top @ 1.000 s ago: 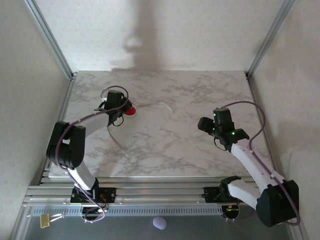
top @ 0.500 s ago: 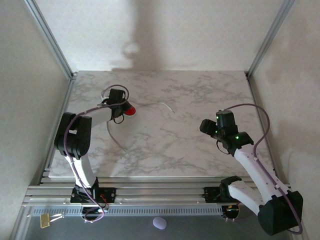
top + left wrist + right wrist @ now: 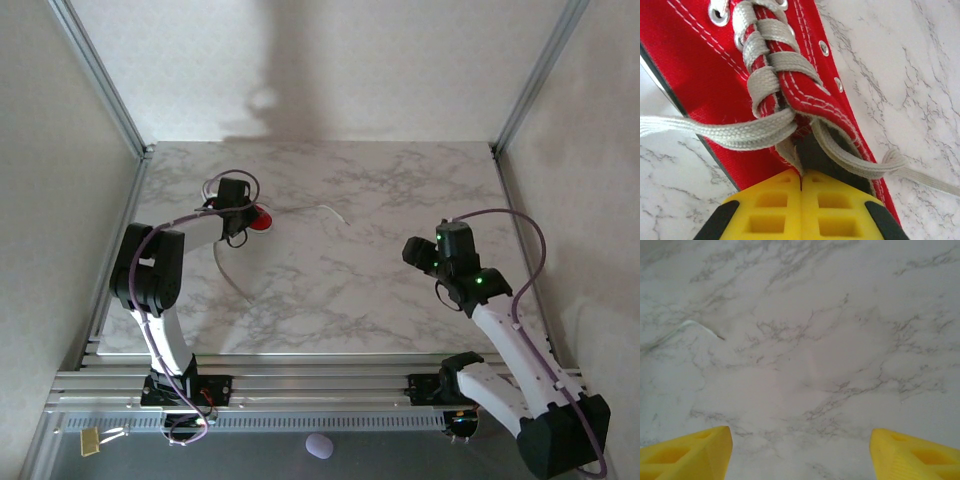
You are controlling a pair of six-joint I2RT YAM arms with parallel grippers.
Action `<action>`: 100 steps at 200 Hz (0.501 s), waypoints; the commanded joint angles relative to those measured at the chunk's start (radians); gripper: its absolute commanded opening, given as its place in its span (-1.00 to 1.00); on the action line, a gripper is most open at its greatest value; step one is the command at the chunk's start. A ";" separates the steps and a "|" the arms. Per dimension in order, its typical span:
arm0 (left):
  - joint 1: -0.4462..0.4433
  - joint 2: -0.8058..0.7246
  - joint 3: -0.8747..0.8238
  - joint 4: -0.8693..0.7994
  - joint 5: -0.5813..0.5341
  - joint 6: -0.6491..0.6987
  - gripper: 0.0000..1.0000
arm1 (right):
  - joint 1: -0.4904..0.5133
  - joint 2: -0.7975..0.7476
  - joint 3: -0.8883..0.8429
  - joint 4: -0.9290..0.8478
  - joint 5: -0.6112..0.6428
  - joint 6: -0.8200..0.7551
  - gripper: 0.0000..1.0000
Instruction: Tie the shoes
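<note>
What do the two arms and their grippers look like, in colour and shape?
The left arm and right arm have white links, black joints and a looping purple cable. The fingers are yellow blocks with square cut-outs and black sides.

Top external: fixed high behind the arm bases, facing down and forward, with the whole marble bench [image 3: 330, 290] in frame from far off.

Left wrist: rides the left tool [image 3: 801, 176] and looks along its yellow fingers [image 3: 770, 210] at the bottom edge. Very close on the red sneaker [image 3: 700, 65].

Right wrist: on the right tool [image 3: 800, 434], held off the bench, facing across bare marble.

Shared: the lace end [image 3: 702, 327] shows here and from above at mid-bench. The sneaker shows in the top and left-wrist views.
</note>
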 commanded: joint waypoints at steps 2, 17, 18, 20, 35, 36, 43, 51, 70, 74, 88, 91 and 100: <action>-0.028 -0.050 -0.009 0.000 0.105 0.097 -1.00 | 0.006 0.007 0.002 0.016 0.031 -0.037 0.46; -0.067 -0.083 -0.020 -0.002 0.131 0.142 -1.00 | 0.008 0.030 0.003 0.032 0.009 -0.073 0.47; -0.069 -0.085 -0.021 -0.003 0.133 0.143 -1.00 | 0.008 0.031 0.003 0.033 0.007 -0.076 0.47; -0.073 -0.090 -0.023 -0.006 0.137 0.149 -1.00 | 0.009 0.035 0.002 0.037 0.002 -0.081 0.47; -0.096 -0.126 -0.052 0.000 0.170 0.171 -1.00 | 0.020 0.064 0.008 0.055 -0.030 -0.128 0.49; -0.098 -0.129 -0.054 0.001 0.171 0.172 -1.00 | 0.022 0.066 0.008 0.056 -0.032 -0.130 0.49; -0.105 -0.146 -0.071 0.005 0.184 0.180 -1.00 | 0.030 0.087 0.016 0.061 -0.042 -0.153 0.51; -0.113 -0.167 -0.089 0.003 0.191 0.186 -1.00 | 0.044 0.116 0.030 0.058 -0.044 -0.177 0.51; -0.127 -0.214 -0.127 -0.018 0.189 0.202 -1.00 | 0.092 0.222 0.092 0.037 -0.041 -0.237 0.51; -0.129 -0.225 -0.135 -0.025 0.184 0.206 -1.00 | 0.103 0.245 0.106 0.034 -0.041 -0.250 0.51; -0.134 -0.261 -0.159 -0.058 0.154 0.213 -1.00 | 0.143 0.350 0.165 0.023 -0.043 -0.290 0.50; -0.135 -0.268 -0.164 -0.065 0.146 0.214 -1.00 | 0.150 0.374 0.179 0.023 -0.044 -0.298 0.50; -0.135 -0.289 -0.179 -0.083 0.125 0.216 -1.00 | 0.167 0.447 0.227 0.011 -0.048 -0.313 0.49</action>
